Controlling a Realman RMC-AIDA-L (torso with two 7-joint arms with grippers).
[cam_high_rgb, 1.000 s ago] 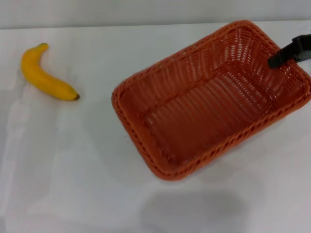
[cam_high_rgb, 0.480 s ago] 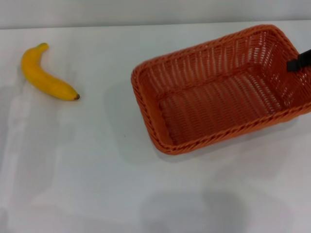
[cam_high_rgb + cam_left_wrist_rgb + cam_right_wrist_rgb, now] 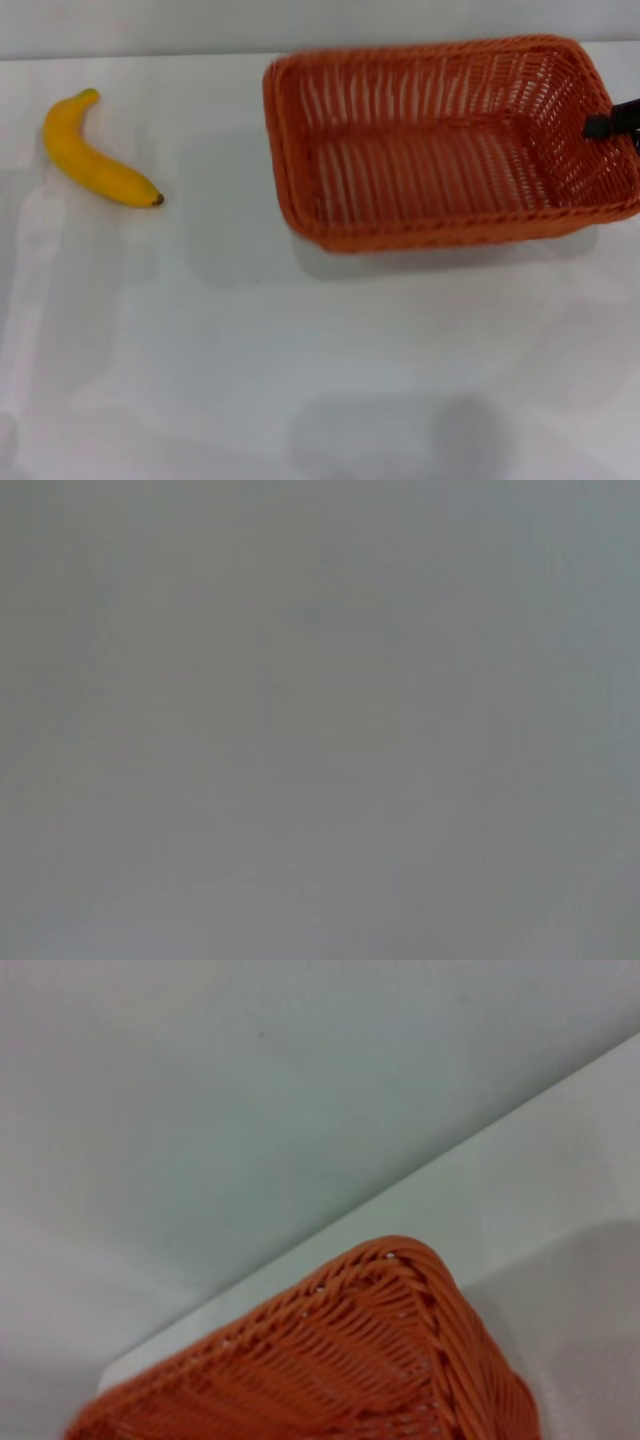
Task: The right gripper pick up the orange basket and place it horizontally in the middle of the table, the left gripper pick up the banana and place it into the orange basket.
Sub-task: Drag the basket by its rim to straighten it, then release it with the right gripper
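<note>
The right hand (image 3: 606, 124) gripped the right rim of the orange basket (image 3: 440, 150), which was not yet level on the tabletop (image 3: 300, 350). The banana (image 3: 93, 152) lay well apart (far left); the left hand was not visible.

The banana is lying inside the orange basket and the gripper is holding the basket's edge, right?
Not quite. The banana is not in the orange basket; the head view shows it lying on the table, well off to the basket's left. The rest holds: the right gripper is at the basket's right rim.
</note>
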